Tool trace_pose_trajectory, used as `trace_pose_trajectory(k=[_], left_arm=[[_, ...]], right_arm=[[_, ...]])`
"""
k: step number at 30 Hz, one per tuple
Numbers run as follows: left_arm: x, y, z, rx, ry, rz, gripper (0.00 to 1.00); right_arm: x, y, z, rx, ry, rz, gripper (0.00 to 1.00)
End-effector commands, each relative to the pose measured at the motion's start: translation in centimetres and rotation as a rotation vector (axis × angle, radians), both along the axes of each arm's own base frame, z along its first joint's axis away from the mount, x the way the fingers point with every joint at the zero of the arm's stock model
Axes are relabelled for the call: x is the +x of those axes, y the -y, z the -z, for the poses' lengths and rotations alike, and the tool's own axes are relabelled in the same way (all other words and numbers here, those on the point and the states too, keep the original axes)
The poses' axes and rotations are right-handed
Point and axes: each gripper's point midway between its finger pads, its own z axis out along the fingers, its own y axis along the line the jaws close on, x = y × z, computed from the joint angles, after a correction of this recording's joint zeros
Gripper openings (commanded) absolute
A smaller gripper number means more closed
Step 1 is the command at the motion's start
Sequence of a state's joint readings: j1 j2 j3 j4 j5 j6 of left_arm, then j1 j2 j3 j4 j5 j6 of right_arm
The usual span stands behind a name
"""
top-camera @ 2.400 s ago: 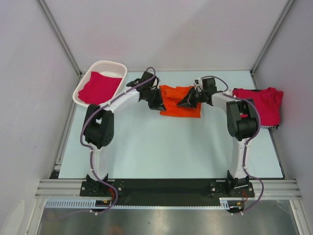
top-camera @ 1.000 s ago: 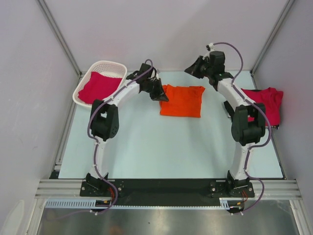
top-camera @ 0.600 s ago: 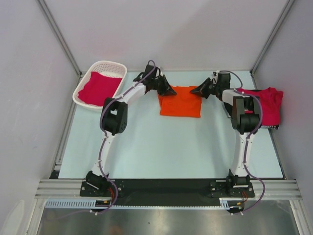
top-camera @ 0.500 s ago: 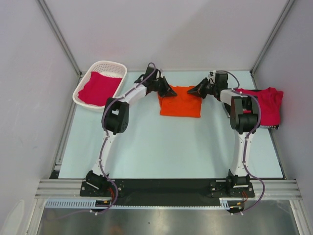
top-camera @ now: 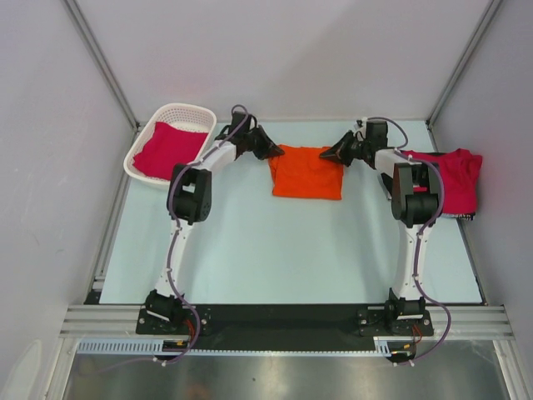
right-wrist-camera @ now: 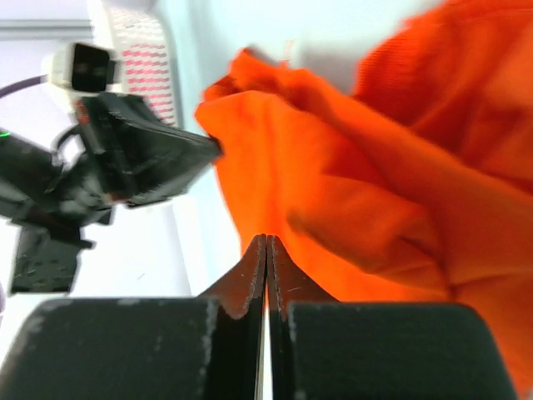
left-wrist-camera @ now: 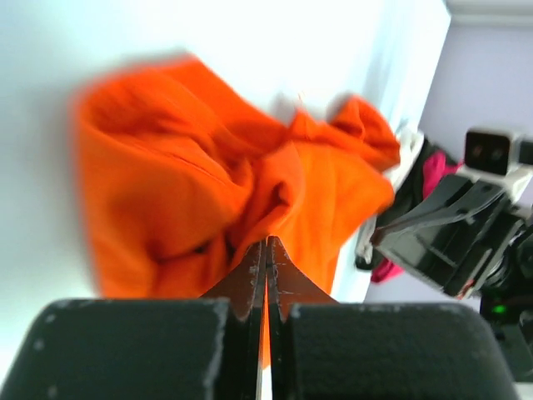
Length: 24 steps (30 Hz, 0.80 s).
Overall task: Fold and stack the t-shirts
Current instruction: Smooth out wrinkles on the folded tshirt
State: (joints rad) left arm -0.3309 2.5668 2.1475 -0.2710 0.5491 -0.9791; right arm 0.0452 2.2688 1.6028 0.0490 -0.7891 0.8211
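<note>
At the far corners of the orange t-shirt point(top-camera: 308, 173), your left gripper point(top-camera: 273, 150) and right gripper point(top-camera: 328, 153) sit closed on nothing; the fold seems done, so next open them and grasp it for stacking.

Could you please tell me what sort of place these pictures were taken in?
Probably a robotics lab test cell, not a home: a left arm and right arm bolted to a metal rail, plain white walls boxing in a pale table, and staged laundry, an orange t-shirt and white basket.
</note>
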Motion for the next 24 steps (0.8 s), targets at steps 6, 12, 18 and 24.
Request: trace_pose_trajectory(k=[6, 12, 18, 24], left_arm=[[2.6, -3.1, -1.0, 0.048, 0.051, -0.073, 0.00], [1.9, -3.8, -0.8, 0.062, 0.037, -0.047, 0.00], [1.0, -3.3, -5.1, -0.002, 0.091, -0.001, 0.00], [-1.0, -5.8, -11.2, 0.111, 0.219, -0.021, 0.02]], right_arm=[[1.7, 3.8, 3.6, -0.302, -0.051, 0.122, 0.00], [3.3, 7.0, 2.8, -0.492, -0.028, 0.261, 0.00], [3.6, 8.7, -2.0, -0.569, 0.077, 0.351, 0.00], [2.3, 9.1, -10.6, -0.603, 0.261, 0.361, 0.08]])
